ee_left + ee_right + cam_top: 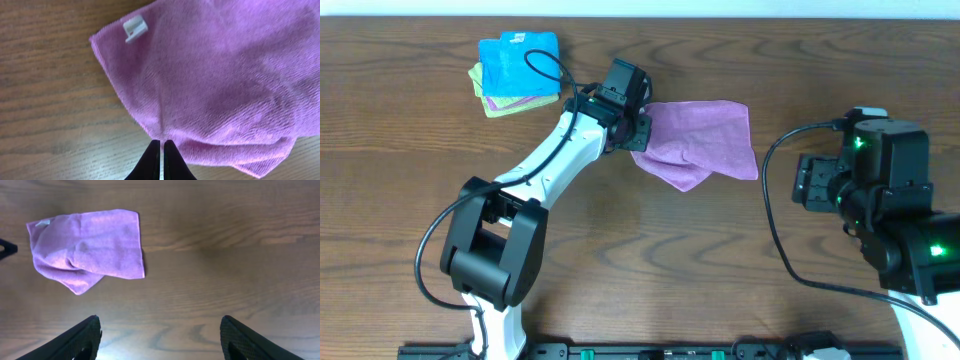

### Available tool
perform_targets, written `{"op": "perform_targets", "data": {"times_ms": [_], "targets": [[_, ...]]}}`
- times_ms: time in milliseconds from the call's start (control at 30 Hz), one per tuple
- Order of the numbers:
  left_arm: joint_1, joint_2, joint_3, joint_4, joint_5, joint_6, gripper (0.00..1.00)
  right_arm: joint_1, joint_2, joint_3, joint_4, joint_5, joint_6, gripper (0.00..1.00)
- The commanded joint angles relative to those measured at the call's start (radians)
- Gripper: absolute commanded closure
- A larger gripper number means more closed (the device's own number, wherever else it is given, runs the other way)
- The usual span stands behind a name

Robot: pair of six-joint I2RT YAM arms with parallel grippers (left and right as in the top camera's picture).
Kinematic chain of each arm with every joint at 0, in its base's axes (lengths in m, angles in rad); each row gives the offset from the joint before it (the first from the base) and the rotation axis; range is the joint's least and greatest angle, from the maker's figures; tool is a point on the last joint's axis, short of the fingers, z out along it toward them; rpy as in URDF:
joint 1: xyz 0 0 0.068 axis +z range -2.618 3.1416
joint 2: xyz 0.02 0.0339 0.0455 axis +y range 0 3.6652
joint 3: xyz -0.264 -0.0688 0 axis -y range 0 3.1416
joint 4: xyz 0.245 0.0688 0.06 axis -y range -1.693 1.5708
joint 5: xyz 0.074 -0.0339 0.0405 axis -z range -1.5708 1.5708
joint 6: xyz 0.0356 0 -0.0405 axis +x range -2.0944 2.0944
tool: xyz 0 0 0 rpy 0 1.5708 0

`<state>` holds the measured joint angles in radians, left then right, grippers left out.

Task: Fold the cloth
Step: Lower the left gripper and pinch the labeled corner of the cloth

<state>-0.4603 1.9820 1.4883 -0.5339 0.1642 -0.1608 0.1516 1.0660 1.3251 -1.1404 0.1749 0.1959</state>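
The cloth (705, 140) is purple and soft, and it is laid flat on the wooden counter (650, 260), close to the far edge and about in the middle. It is not spread out all the way: part of it is doubled up, so two layers are seen along its near side, and one floppy corner sticks out toward the front. A small white tag (135, 27) is sewn at one corner, on the side where the left arm is.

The left gripper (638, 138) is placed at the left edge of the cloth. Its two fingers are pressed tight together, and a thin bit of the cloth's edge is pinched between them. A little crease is seen in the cloth, running away from the fingertips (152, 152).

The right gripper (160, 340) is held above bare wood, well apart from the cloth, off to its right. Its fingers are spread wide, and nothing is held between them.

A small pile is kept at the far left corner of the counter, with a blue cloth (520, 60) on top and a yellow-green cloth (480, 85) under it.
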Motion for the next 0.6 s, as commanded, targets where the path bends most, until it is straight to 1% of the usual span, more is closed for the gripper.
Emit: {"op": "perform_targets", "data": {"times_ms": [0,100,200,467,567], "targets": [[0.001,-0.013,0.015,0.009,-0.004,-0.013,0.94,-0.009,-0.005,0.0,-0.01,0.0,-0.015,0.27],[0.001,-0.013,0.015,0.023,0.01,-0.011,0.94,-0.009,-0.005,0.0,-0.016,0.0,-0.019,0.3],[0.001,-0.013,0.015,0.058,-0.008,0.024,0.94,-0.009,-0.006,0.0,-0.016,0.0,-0.019,0.3],[0.016,-0.01,0.017,0.126,-0.019,0.05,0.94,-0.009,-0.005,0.0,-0.011,0.0,-0.03,0.31],[0.029,0.006,0.035,0.13,-0.018,0.065,0.94,-0.009,-0.005,0.0,-0.011,-0.001,-0.029,0.31]]}}
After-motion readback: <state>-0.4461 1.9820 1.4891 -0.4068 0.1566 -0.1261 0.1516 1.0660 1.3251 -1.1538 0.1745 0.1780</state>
